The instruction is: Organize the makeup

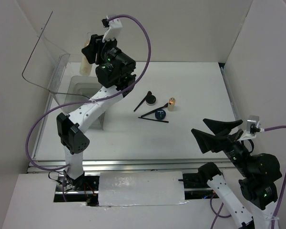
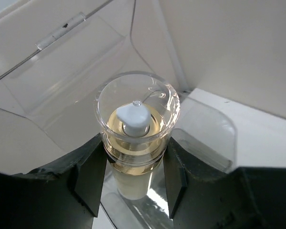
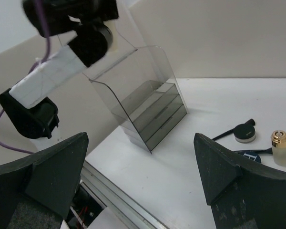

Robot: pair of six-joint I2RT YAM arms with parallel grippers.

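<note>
Left arm holds the tall bottle at the clear box; right arm idle

The left gripper [image 2: 133, 177] is clamped on the tall pale-yellow bottle [image 2: 136, 125], one finger [image 2: 88, 174] on each side just below its clear cap, and holds it upright over the big clear plastic box [image 1: 62, 71] at the table's [image 1: 200, 81] back left (whether its base touches the box is hidden). The right gripper [image 1: 198, 126] hovers near the front right with its jaws spread wide and nothing between them. Mid-table, well apart from both arms, lie the black compact [image 1: 151, 99], the dark blue compact [image 1: 160, 114], the short amber gold-capped bottle [image 1: 172, 103] standing upright, and thin black brushes [image 1: 152, 119] among them
</note>
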